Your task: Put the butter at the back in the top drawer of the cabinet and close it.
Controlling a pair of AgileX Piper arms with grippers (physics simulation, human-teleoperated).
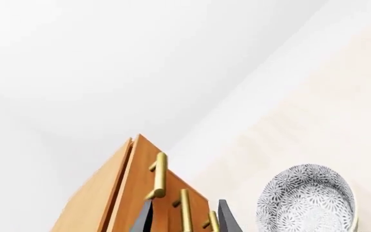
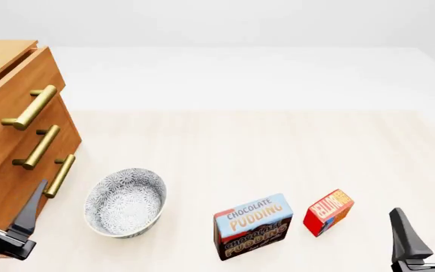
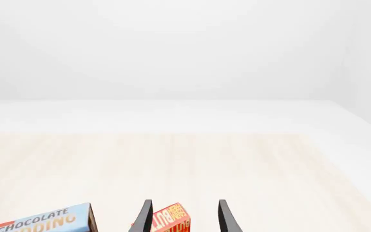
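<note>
The cabinet (image 2: 6,124) is cut off at the left edge of the front view, so only part of its top and its front can be seen. Its three drawers are seen with brass handles; the top drawer (image 2: 17,93) appears shut or nearly shut, but this cannot be told for sure. The left gripper (image 2: 6,184) is only partly seen at the lower left corner: one finger is seen whole, and only the tip of the other at the frame edge. Its fingers are set wide apart, with nothing between them, just in front of the lower drawers. In the left wrist view only the finger tips are shown, with the handles between them.

The right gripper (image 2: 430,226) is cut off at the lower right corner. Its fingers are spread and nothing is held. The butter (image 2: 327,212) lies on the table (image 2: 278,147), tilted, just left of this gripper and apart from it. In the right wrist view the butter (image 3: 170,218) is seen low between the fingers, partly cut off. The pudding (image 2: 252,225) stands just left of the butter, and the bowl (image 2: 124,202) is near the cabinet.
</note>
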